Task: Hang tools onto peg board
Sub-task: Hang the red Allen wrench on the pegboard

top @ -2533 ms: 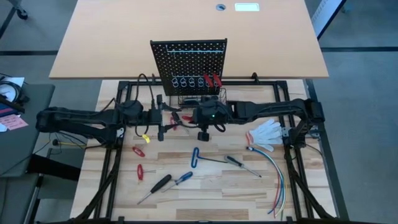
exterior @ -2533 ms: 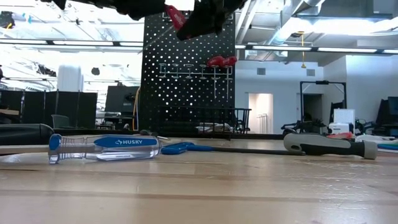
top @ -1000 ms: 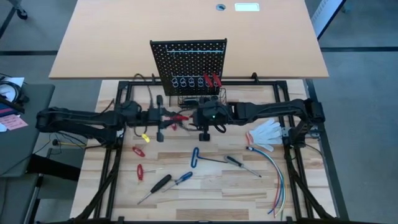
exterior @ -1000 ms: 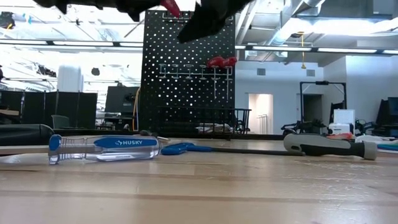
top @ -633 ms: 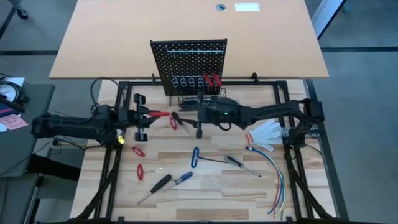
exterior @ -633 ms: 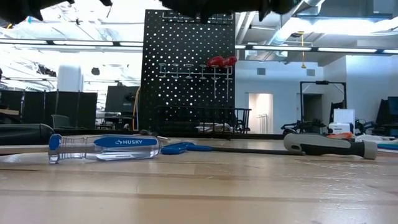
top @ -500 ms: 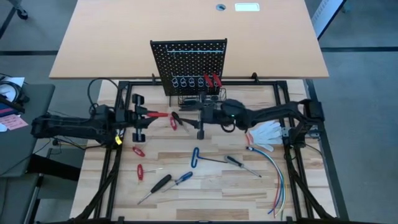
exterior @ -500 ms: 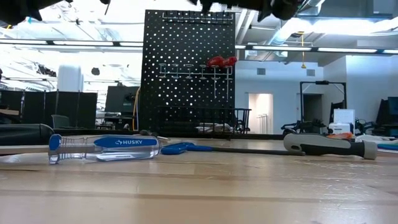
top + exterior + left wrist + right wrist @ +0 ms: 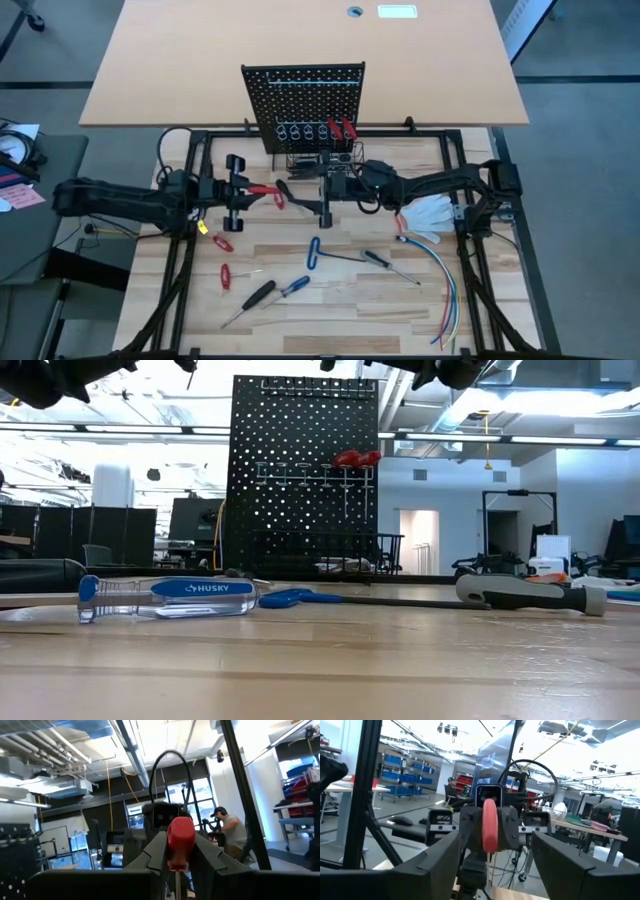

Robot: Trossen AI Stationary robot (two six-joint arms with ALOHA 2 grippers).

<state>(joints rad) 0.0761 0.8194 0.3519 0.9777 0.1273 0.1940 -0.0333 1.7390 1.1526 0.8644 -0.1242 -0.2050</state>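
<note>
Low view cuts off both arms at the top edge; only dark fragments show, so the jaws cannot be read there. High view is too small to make out fingertips directly.

Left gripper (image 9: 262, 188) is raised above the tabletop (image 9: 330, 295), left of and in front of the peg board (image 9: 305, 105). Its jaws are closed on a red-handled screwdriver (image 9: 180, 842); the left wrist view shows the red handle clamped between both dark fingers (image 9: 155, 851), with the shaft mostly hidden below.

Right gripper (image 9: 318, 190) is just in front of the wire basket (image 9: 322, 160), facing the left gripper. In the right wrist view its jaws are spread wide and hold nothing.

Peg board stands upright, black and perforated. Two red-handled screwdrivers (image 9: 342, 128) hang at the right end of its ring row; other rings cannot be resolved.

On the tabletop lie a blue-handled hex key (image 9: 314, 252), a blue-handled screwdriver (image 9: 165, 596), a black-handled screwdriver (image 9: 256, 296) and three small red-handled tools (image 9: 223, 258). A white glove (image 9: 428, 214) and coloured wires (image 9: 445, 285) lie to the right.
</note>
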